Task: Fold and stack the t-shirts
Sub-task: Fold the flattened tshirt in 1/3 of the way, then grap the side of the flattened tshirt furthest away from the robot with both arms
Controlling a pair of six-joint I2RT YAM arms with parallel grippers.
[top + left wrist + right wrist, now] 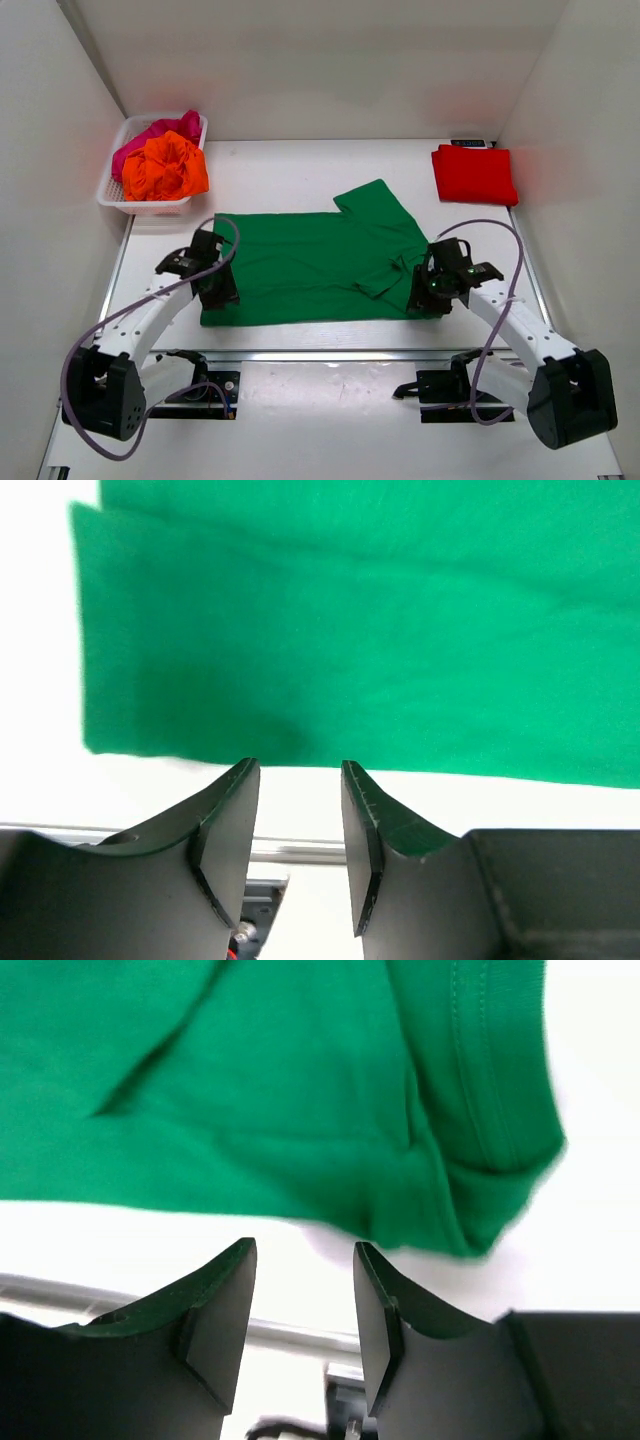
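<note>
At the near edge of the white table [300, 170], the two arms reach forward from their bases. The left gripper [218, 290] is at the near left corner of the green t-shirt [310, 265]. In its wrist view the two black fingers [230, 820] stand apart with a clear gap between them and nothing in it, and their tips are just short of the cloth's near edge. The right gripper [427, 298] is at the shirt's near right corner. Its fingers [222, 1305] are also parted and empty, with bare table showing between them and a bunched, seamed fold of cloth just beyond. The left gripper is clear of the table; whether the right gripper touches it cannot be told. The green t-shirt lies spread flat in the middle of the table, with its long axis running left to right. Its left end is a straight edge where a second layer of cloth shows. Its right end is rumpled, and one sleeve sticks out toward the far right. Beyond it, in the far left corner, a white basket [112, 196] holds a crumpled orange t-shirt [165, 168] with a pink t-shirt [150, 135] behind it. In the far right corner, well apart from the green one, a red t-shirt [473, 172] lies folded into a neat rectangle against the side wall.
</note>
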